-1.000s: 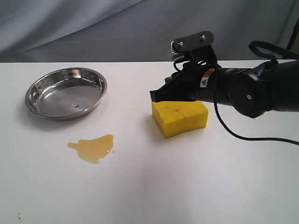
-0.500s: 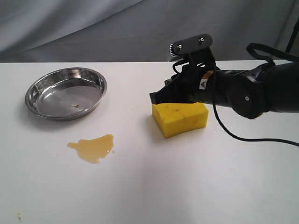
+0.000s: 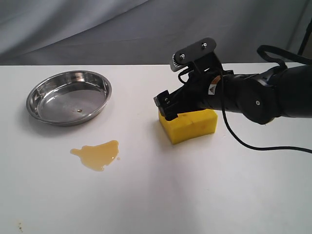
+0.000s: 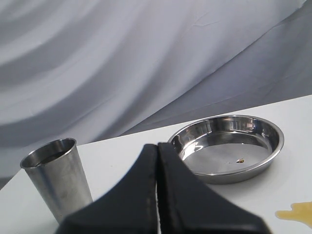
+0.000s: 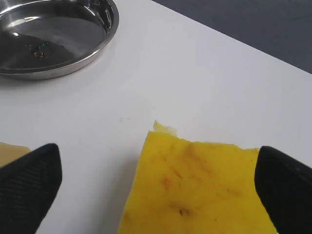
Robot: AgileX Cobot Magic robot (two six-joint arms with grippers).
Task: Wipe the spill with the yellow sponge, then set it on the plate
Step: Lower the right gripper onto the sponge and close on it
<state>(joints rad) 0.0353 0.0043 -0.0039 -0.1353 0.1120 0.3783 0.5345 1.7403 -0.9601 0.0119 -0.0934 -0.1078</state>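
The yellow sponge (image 3: 189, 124) lies flat on the white table, right of centre. My right gripper (image 3: 168, 106) is held above its left end and is open. In the right wrist view the gripper (image 5: 158, 192) has its black fingertips (image 5: 30, 181) standing wide on either side of the sponge (image 5: 195, 185), not pressing it. The amber spill (image 3: 96, 154) sits untouched to the front left, with its edge (image 5: 10, 152) showing beside one fingertip. The steel plate (image 3: 100, 103) rests at the back left. My left gripper (image 4: 157, 163) is shut on nothing and is out of the exterior view.
A steel cup (image 4: 57, 176) stands near the left gripper, beside the plate (image 4: 273, 150). A small speck lies in the plate. The spill's edge (image 4: 296, 212) shows at that view's corner. A black cable (image 3: 253, 142) trails from the right arm. Grey cloth hangs behind the table.
The right gripper has opened and its fingertips have stayed above the sponge's left end. Sponge, spill and plate have not moved.
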